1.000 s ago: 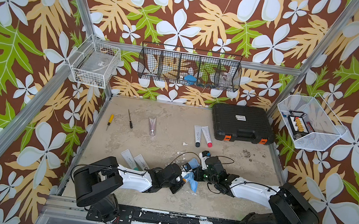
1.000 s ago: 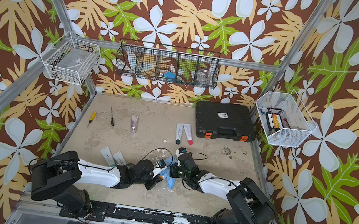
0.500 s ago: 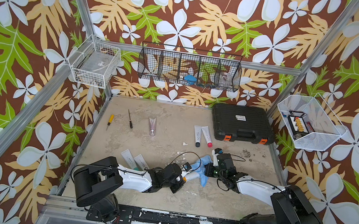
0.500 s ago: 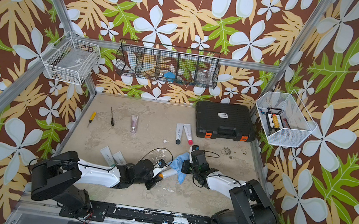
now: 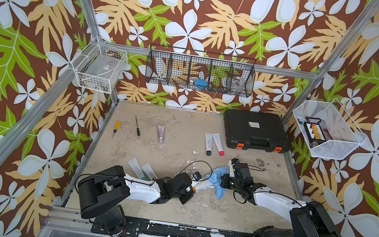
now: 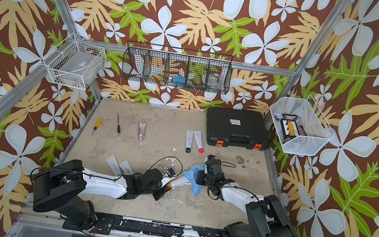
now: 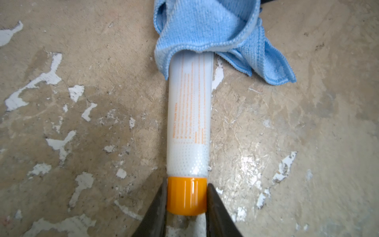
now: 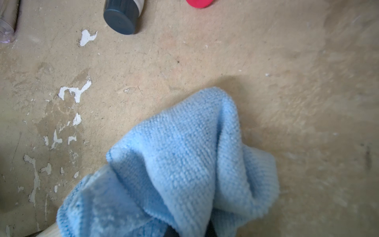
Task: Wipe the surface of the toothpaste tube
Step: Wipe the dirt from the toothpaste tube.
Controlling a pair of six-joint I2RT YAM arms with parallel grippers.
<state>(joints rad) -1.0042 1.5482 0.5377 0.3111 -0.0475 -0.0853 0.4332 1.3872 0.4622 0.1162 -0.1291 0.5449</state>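
A white toothpaste tube (image 7: 189, 115) with orange print lies flat on the worn beige table. My left gripper (image 7: 187, 199) is shut on its orange cap (image 7: 187, 197), one black finger on each side. In both top views the tube (image 5: 202, 184) (image 6: 179, 180) reaches from the left gripper (image 5: 192, 187) (image 6: 167, 184) toward the right arm. A light blue cloth (image 7: 207, 26) (image 5: 217, 179) (image 6: 194, 175) covers the tube's far end. My right gripper (image 8: 189, 231) is shut on the bunched cloth (image 8: 184, 168), which hides most of its fingers.
Two tubes with dark and red caps (image 5: 213, 144) lie behind the cloth. A pink tube (image 5: 160, 132), two screwdrivers (image 5: 137, 125) and two white tubes (image 5: 141, 169) lie on the left. A black case (image 5: 256, 131) stands at the back right. Wire baskets hang on the walls.
My right gripper has dragged the cloth along the tube, away from the cap and toward its far end. The left gripper has kept its hold on the cap.
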